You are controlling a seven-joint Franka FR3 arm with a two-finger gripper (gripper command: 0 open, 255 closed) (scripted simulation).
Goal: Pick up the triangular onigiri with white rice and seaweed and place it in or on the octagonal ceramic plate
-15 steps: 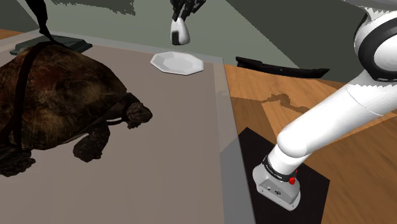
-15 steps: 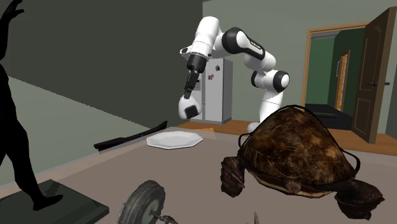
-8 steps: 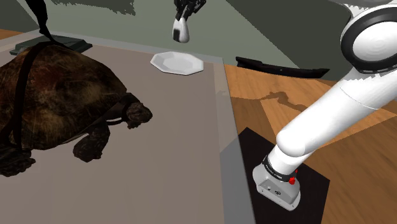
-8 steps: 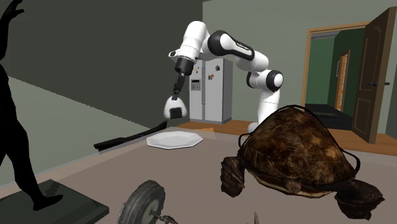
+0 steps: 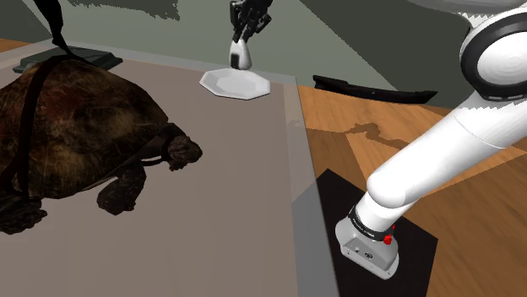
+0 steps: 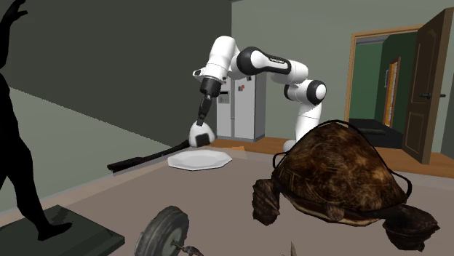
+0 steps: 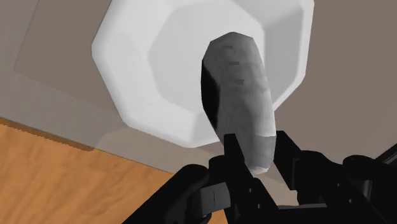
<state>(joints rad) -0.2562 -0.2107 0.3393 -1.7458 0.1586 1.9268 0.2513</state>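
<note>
Brown-shelled, a large tortoise (image 5: 76, 126) is sitting nearest on the grey desk (image 5: 228, 202) in the shoulder view. Beyond it, a white octagonal plate (image 5: 218, 82) is lying by the desk's far edge. Black jaws are clasping the onigiri (image 5: 241, 56) from above, holding it upright just over the plate, its pale rice and dark seaweed strip showing in the wrist view.

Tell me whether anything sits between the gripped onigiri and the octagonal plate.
Nothing visible does. The pincer clasps the onigiri over the white octagonal plate, and the wrist view shows the plate's bare centre straight beyond it. The big turtle stands well away from the plate on the same surface.
</note>
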